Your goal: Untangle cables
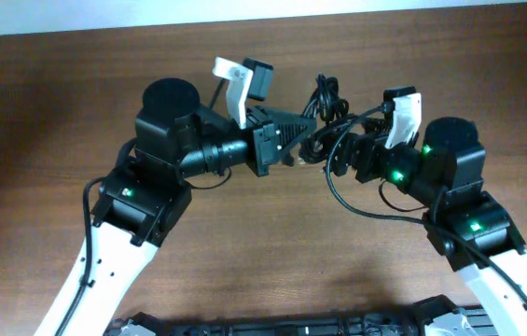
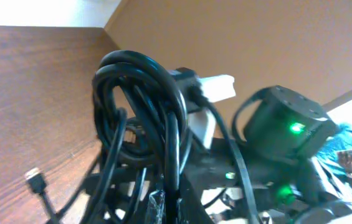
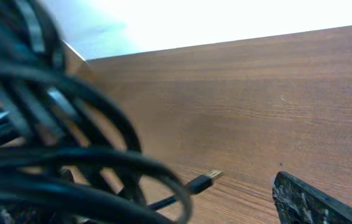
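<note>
Several cables [image 1: 324, 98] clamped in the left end effector [image 1: 298, 149]; right end effector [image 1: 333, 159] open just beside.

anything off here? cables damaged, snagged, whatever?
Nothing damaged or spilled. The cables are one tight, tangled bunch between the two arms, pinched in the left gripper, jaws shut. One plug sticks out loose from the bunch. No fraying is visible.

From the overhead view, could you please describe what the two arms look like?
The left arm has a white lower link, black blocky joints with a round cap, a small green light, a looping black wire and a white wrist bracket. The right arm is built the same, with several green lights.
</note>
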Robot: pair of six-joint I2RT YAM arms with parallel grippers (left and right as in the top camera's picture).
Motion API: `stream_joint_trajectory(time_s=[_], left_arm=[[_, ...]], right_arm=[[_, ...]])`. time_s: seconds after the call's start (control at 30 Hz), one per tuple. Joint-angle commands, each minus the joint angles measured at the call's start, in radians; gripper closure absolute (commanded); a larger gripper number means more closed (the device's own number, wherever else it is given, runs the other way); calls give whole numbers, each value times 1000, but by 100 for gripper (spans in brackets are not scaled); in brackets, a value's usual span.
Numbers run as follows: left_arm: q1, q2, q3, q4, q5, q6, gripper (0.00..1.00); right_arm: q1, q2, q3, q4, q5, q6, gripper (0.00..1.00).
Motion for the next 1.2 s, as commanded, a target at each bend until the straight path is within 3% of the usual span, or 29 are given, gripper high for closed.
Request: stream_joint_trajectory(time_s=[0.0, 0.17, 0.4, 0.87, 1.17], left_arm=[[-8, -22, 8, 84, 131, -23, 100], [-5, -31, 8, 189, 226, -45, 100], [75, -60, 8, 188, 230, -45, 100], [358, -190, 8, 165, 274, -44, 100], [416, -209, 8, 106, 283, -43, 100]], right_arm=[[4, 29, 10, -12, 85, -14, 1], [4, 44, 10, -66, 189, -14, 1], [3, 44, 10, -140, 247, -14, 1], [3, 44, 10, -219, 260, -14, 1], [3, 43, 10, -241, 264, -14, 1]])
